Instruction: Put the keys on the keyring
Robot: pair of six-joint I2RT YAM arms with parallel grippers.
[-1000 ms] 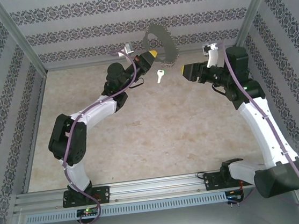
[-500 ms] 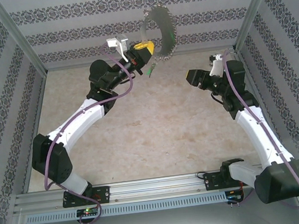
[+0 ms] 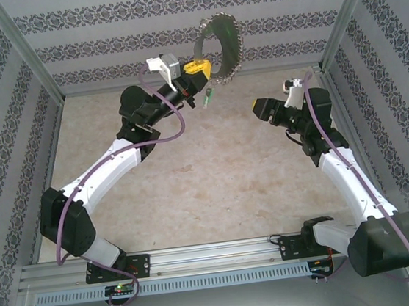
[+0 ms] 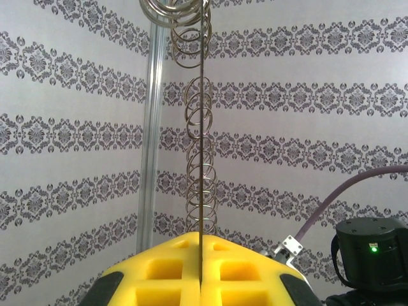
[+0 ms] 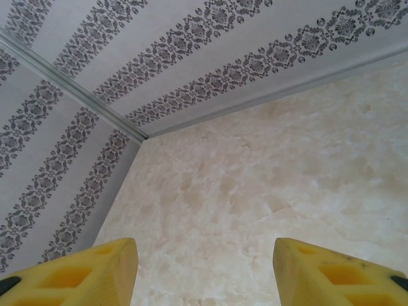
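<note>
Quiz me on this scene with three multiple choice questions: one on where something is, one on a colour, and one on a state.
1. Where is the keyring?
A) flat on the table
B) held up by the left tool, near the back wall
C) hanging from a frame post

2. What colour are the tools' pads?
A) yellow
B) red
C) white

3. What state is the right tool in?
A) shut on the keyring
B) shut on a key
C) open, nothing between its pads

Answers:
1 B: the left wrist view shows the ring's thin edge clamped between the pads and rising above them.
2 A: both wrist views show yellow pads.
3 C: the right wrist view shows bare table between the parted pads.
</note>
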